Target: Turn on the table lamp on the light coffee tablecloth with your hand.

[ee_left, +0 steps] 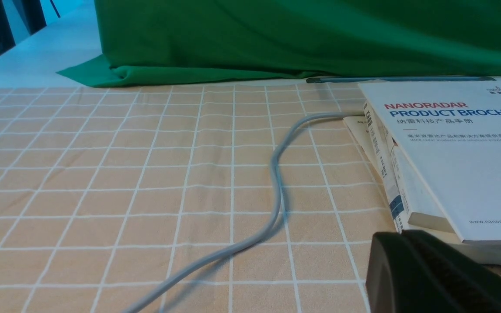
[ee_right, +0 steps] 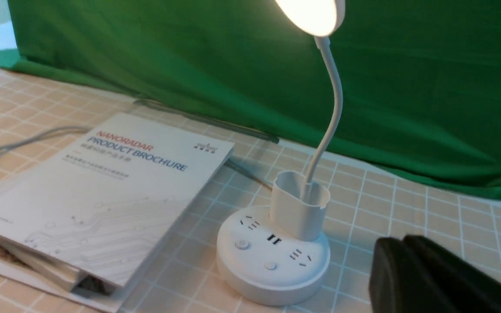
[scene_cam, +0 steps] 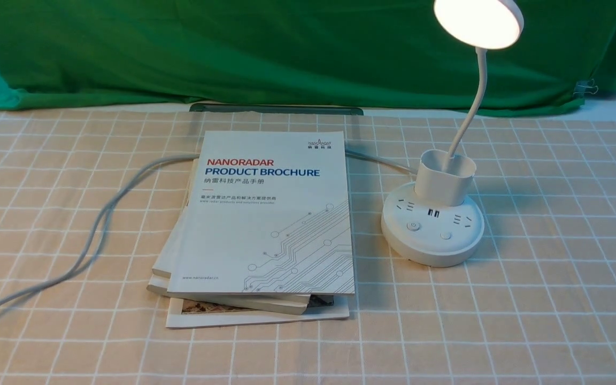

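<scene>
Matte black left pincer (ee_left: pixel 442 274), blocky, rounded edges, right pincer (ee_right: pixel 442 278) alike

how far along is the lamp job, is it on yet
Done: the lamp looks switched on, its head glowing in the front and right wrist views. In hand: nothing. The right gripper sits clear of the base, touching neither button. Left: likely nothing, bar perhaps parking the arm.
</scene>
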